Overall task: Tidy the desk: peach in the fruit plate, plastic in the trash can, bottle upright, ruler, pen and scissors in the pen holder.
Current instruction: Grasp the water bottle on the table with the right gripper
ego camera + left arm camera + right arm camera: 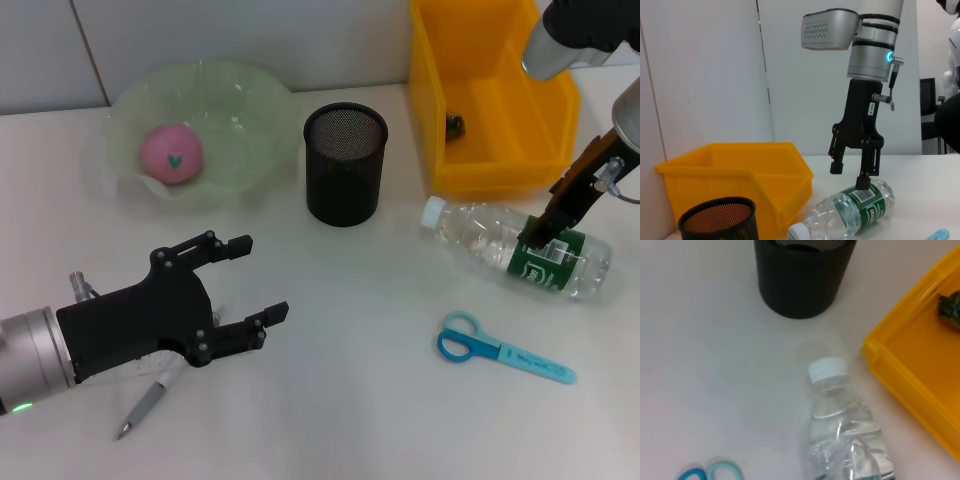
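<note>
The clear bottle (480, 240) (855, 210) (845, 425) lies on its side at the right, white cap toward the black mesh pen holder (345, 165). My right gripper (535, 235) (850, 175) hangs open over its green label. A pink peach (171, 153) rests in the green fruit plate (250, 110). Blue scissors (500, 350) lie flat at the front right. The pen (150, 400) pokes out from beneath my left gripper (258, 280), which is open and empty. A dark plastic scrap (455, 124) sits in the yellow trash can (500, 165). The ruler is partly in view beneath my left gripper.
The trash can stands just behind the bottle, and the pen holder is left of the cap. A wall closes off the back of the white desk.
</note>
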Motion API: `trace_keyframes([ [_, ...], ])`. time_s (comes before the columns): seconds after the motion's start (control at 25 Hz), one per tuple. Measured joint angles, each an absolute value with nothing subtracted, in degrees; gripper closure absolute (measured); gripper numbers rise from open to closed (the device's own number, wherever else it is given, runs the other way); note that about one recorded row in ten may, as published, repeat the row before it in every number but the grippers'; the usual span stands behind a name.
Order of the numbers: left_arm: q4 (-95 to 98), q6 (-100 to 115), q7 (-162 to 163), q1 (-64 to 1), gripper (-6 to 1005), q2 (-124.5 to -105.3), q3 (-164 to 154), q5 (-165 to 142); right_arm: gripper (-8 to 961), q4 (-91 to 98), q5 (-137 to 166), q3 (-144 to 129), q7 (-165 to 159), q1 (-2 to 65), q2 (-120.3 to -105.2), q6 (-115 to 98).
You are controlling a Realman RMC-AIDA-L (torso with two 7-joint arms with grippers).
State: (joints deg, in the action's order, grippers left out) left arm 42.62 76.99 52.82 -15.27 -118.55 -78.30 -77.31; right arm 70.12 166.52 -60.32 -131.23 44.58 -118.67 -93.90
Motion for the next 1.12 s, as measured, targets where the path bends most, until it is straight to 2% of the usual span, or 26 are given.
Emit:
trace_keyframes([
  [1.12,42.54,77.06,52.73,-15.36,203,-118.56,-78.3,-77.35,156,63.58,167.17,-60.83,-131.39,45.16,-118.62,-89.22],
])
